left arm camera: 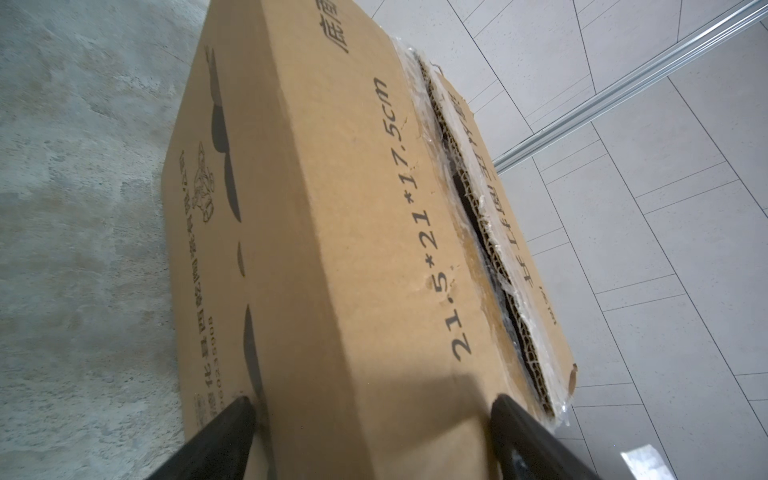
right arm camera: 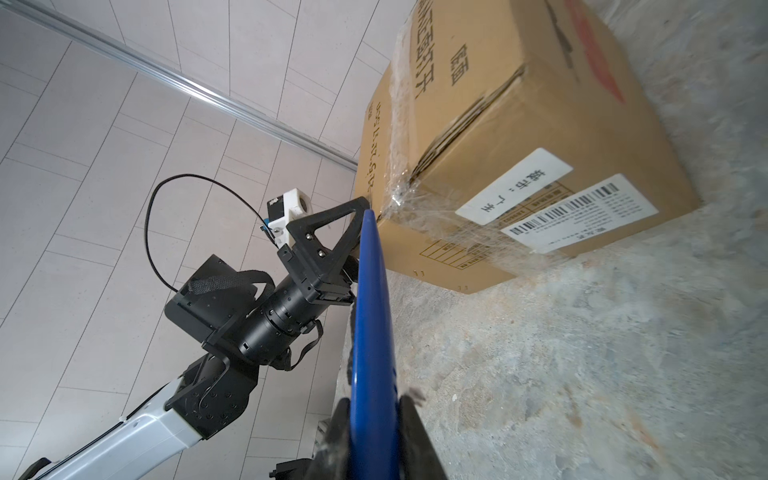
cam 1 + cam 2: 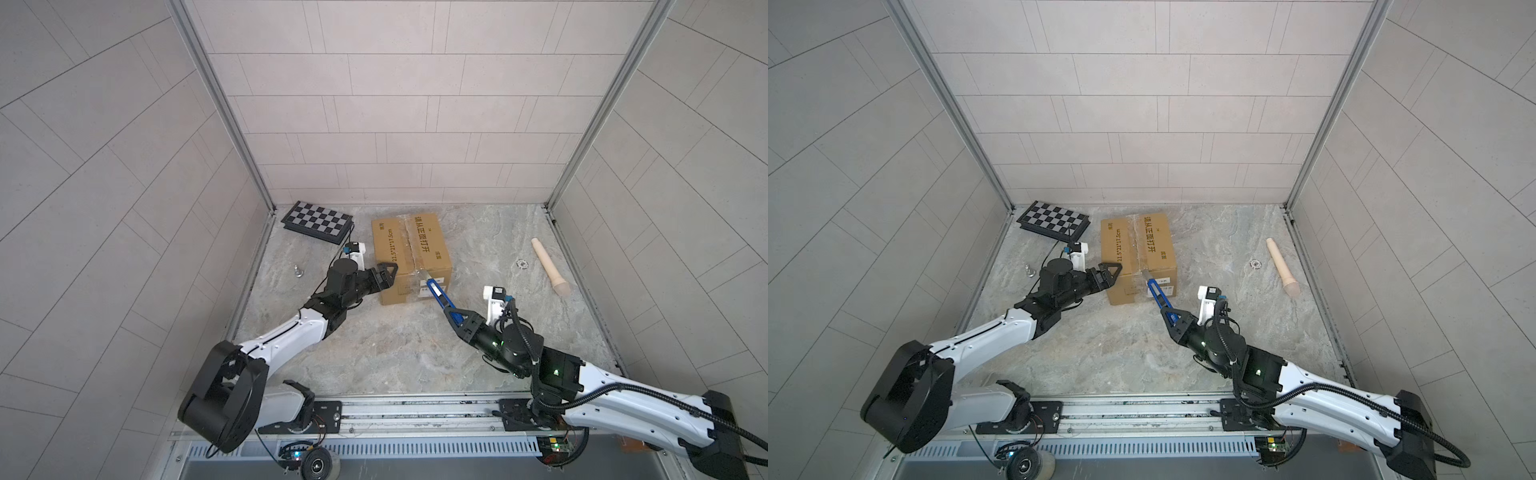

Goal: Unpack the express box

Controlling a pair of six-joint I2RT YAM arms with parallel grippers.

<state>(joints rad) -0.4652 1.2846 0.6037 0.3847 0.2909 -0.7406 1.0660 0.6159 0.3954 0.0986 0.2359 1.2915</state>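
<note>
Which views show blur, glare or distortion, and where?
Both top views: walls curve near the edges, box sharp. Left wrist view: near fingers soft, box print sharp. Right wrist view: tape glares, knife soft near the lens.

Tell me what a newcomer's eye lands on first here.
The brown cardboard box sits at the middle back of the grey marbled surface, and the left wrist view shows its taped top seam already split open. The right arm's jaws are shut on a blue cutter whose tip meets the tape at the box's near top edge. The left arm's jaws stand wide at its near left corner.
</note>
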